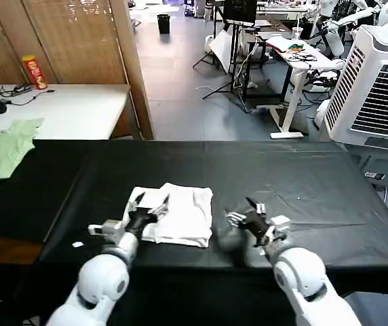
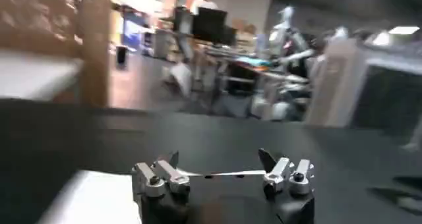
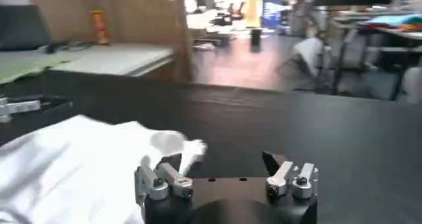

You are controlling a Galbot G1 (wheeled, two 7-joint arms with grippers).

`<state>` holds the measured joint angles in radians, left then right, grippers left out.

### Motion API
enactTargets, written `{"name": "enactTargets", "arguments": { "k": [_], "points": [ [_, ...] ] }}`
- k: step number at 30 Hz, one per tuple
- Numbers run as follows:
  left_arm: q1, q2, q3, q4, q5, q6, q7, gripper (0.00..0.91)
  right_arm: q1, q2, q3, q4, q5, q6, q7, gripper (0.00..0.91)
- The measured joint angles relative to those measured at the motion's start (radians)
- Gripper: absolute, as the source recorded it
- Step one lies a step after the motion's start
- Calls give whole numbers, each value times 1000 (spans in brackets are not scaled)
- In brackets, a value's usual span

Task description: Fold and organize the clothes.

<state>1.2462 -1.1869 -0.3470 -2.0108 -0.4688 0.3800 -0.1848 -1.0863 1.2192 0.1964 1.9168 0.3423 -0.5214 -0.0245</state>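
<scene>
The white T-shirt [image 1: 177,214] lies folded into a compact rectangle on the black table [image 1: 302,183], near its front edge. My left gripper [image 1: 152,202] hovers over the shirt's left part, open, with nothing between its fingers; the left wrist view shows the left gripper [image 2: 219,161] wide open and a corner of the shirt [image 2: 86,199] beside it. My right gripper [image 1: 245,212] is just right of the shirt, open and empty. The right wrist view shows the right gripper [image 3: 221,159] with the shirt [image 3: 79,159] bunched next to one finger.
A pale green garment [image 1: 1,153] lies at the table's far left, over a white table [image 1: 72,109] carrying a red can [image 1: 34,71]. A white air-cooler unit [image 1: 377,88] stands at the back right. The black table's right half is bare.
</scene>
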Motion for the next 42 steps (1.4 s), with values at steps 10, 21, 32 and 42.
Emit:
{"name": "enactTargets", "arguments": {
  "k": [10, 21, 32, 42],
  "points": [
    [27, 5, -65, 19, 16, -12, -2, 878, 143, 77, -126, -179, -136, -4, 43, 878],
    [8, 2, -125, 76, -132, -13, 8, 878, 78, 109, -9, -135, -147, 69, 121, 878],
    [10, -12, -176, 147, -397, -5, 3, 868, -26, 75, 79, 18, -88, 75, 123, 878],
    [10, -24, -197, 182, -573, 38, 5, 29, -43, 78, 90, 56, -87, 75, 123, 878]
  ]
}}
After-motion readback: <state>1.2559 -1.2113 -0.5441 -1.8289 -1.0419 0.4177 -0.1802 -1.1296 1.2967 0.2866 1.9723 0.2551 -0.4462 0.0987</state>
